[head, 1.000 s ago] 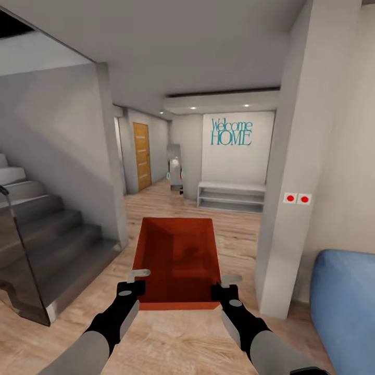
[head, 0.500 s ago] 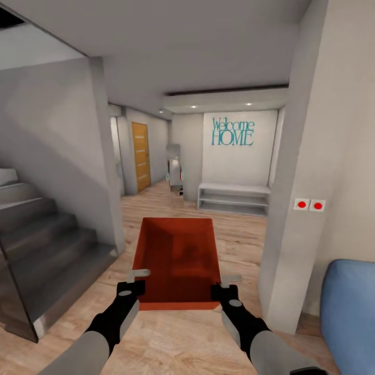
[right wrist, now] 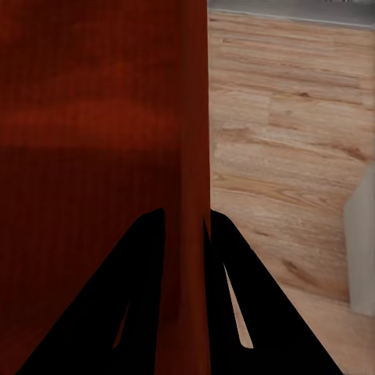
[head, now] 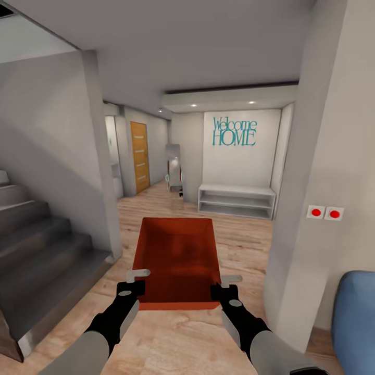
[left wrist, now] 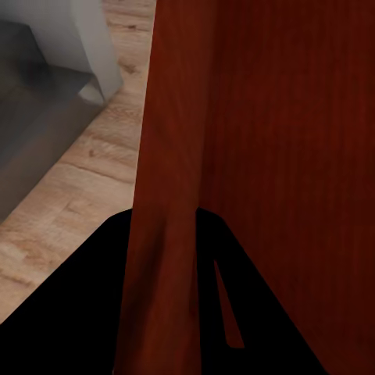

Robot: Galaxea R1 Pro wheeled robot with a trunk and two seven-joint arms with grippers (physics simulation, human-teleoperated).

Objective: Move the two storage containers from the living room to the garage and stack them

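Observation:
An orange-red lidless storage container (head: 177,260) is held level in front of me above the light wood floor. My left gripper (head: 136,284) is shut on its left wall near the near corner, and my right gripper (head: 221,287) is shut on its right wall. The left wrist view has the container wall (left wrist: 168,234) pinched between the black fingers (left wrist: 86,312). In the right wrist view the wall (right wrist: 187,234) likewise runs between the two fingers (right wrist: 226,297). The container looks empty inside.
Grey stairs (head: 36,250) rise at the left beside a grey wall. A pillar with two red switches (head: 325,212) and a blue sofa corner (head: 357,317) stand at the right. Ahead are a white bench (head: 236,200), a "Welcome HOME" wall and a wooden door (head: 139,156).
The whole view has advanced down the hallway: stairs, pillar and sofa slid outward and the bench grew nearer. The container and both grippers keep the same hold.

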